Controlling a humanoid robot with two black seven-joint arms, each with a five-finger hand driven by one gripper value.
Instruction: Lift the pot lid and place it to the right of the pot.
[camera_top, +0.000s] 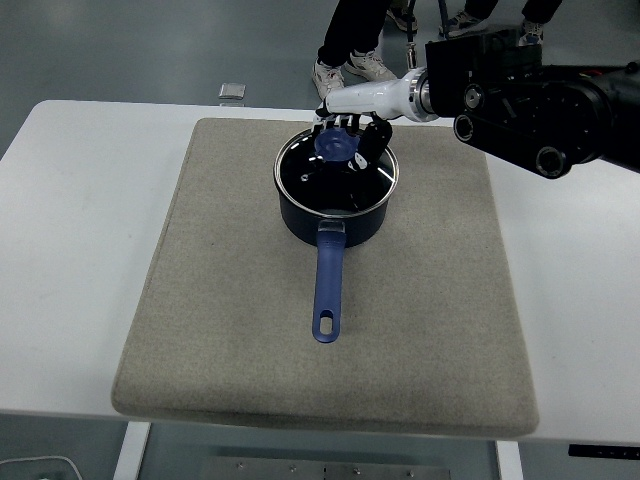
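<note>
A dark blue pot (335, 212) stands on the grey mat, its blue handle (328, 285) pointing toward the near edge. The glass lid (336, 171) with a blue knob (335, 145) rests on the pot. My right hand (347, 135) reaches in from the right over the back of the lid. Its black fingers (372, 133) curl around the blue knob from behind and from the right. The lid sits flat on the pot's rim. The left arm is out of the picture.
A grey mat (220, 300) covers most of the white table (70, 250). Bare mat lies to the right of the pot (440, 230). A person's legs and shoes (345, 68) stand beyond the far edge, near a small grey object (232, 91) on the floor.
</note>
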